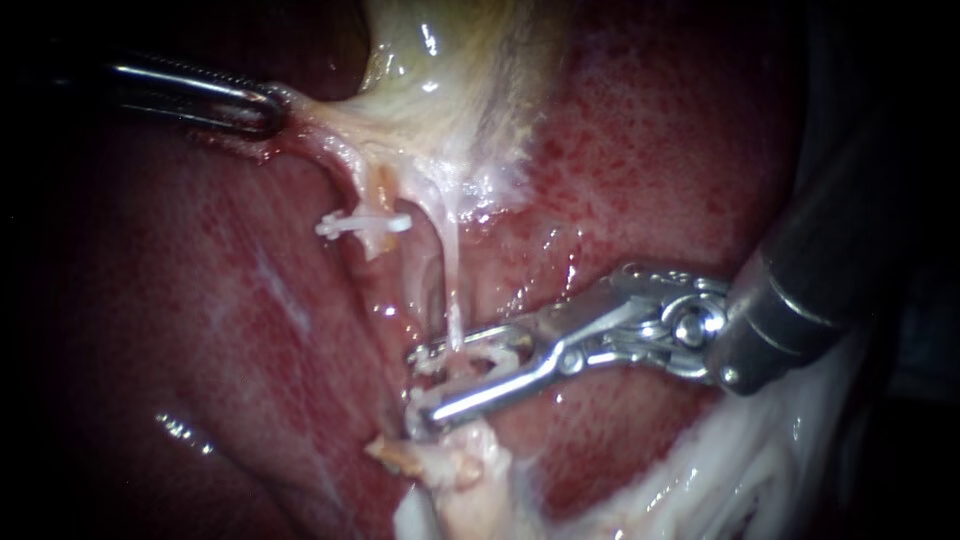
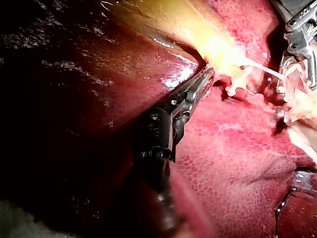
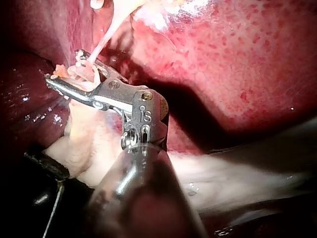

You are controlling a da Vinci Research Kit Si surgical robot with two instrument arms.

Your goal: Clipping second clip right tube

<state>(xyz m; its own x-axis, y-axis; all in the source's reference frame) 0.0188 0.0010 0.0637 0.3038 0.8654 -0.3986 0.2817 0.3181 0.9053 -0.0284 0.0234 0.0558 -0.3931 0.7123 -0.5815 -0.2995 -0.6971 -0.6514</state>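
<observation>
Right tube (image 1: 452, 270) is the thinnest thing here: a pale strand that runs down from the gallbladder into the mouth of my right instrument.

Around it the liver (image 1: 230, 330) fills most of the endoscope view, dark red and wet. The gallbladder (image 1: 450, 90) hangs above, yellowish and glossy. My right instrument (image 1: 418, 388) is the next largest, and its two jaws stand apart with the tube passing between them. Some whitish material also lies between the jaws, and I cannot tell if it is a clip or tissue. My left instrument (image 1: 268, 108) has its jaws clenched on the edge of the gallbladder and holds it toward its own side, so the right tube is stretched. Below the right jaws sits a lump of pale fatty tissue (image 1: 460, 480). The other tube (image 1: 338, 160), more reddish, already carries a white clip (image 1: 365, 224).

In my judgement the main danger is tearing. The strand is thin and under tension, so more pull from the left instrument, or a sideways push from the right one, could break it. A second danger is that the jaws take in the fatty lump as well, and then the clip would not close fully across the tube. If the tube sits near the jaw tips, it may slip out.
</observation>
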